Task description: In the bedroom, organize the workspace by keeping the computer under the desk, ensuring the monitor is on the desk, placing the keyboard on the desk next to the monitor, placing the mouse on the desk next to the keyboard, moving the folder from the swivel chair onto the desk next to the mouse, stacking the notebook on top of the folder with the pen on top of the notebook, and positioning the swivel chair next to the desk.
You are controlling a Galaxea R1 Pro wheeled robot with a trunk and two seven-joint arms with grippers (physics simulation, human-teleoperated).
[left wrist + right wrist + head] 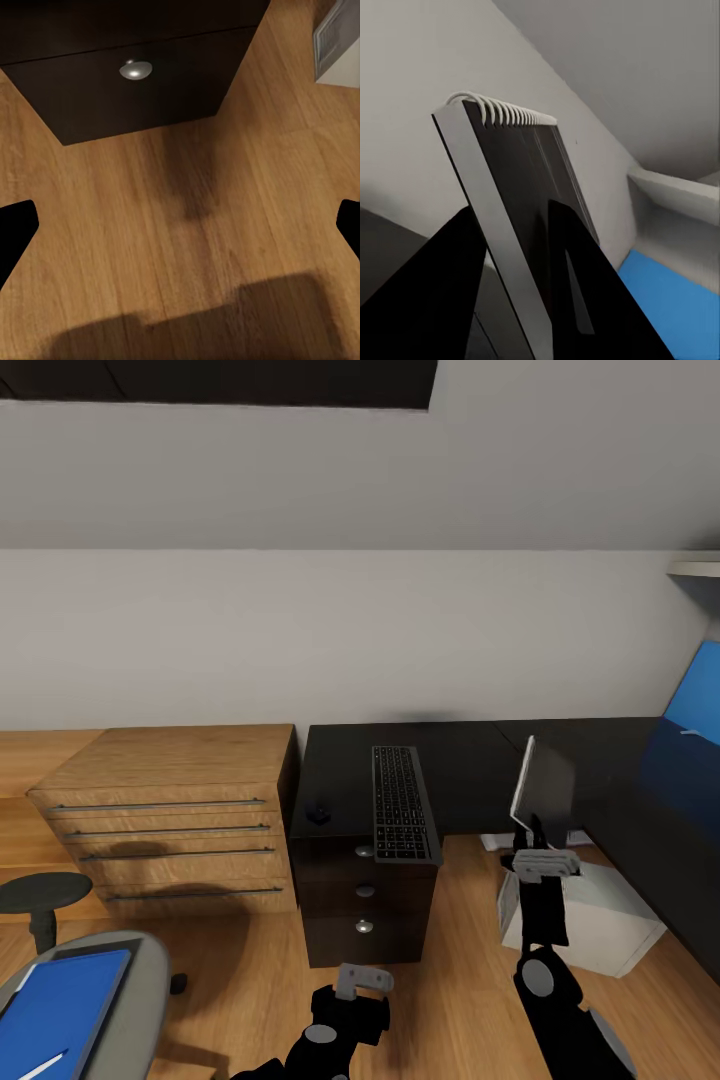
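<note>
Glossy black desk (470, 760) top, dark grey keyboard (403, 803) in silver trim, grey-covered notebook (543, 788) with white spiral rings, bright blue folder (55, 1010) on the grey swivel chair (140, 1000), light wood cabinet (175, 820), pale grey computer (600, 920).

Notebook (510, 217) sits upright between right gripper (535, 838) fingers (577, 300). Keyboard (403, 803) and mouse (319, 813) on desk (470, 760), left of the fingers; computer (600, 920) below them.
</note>
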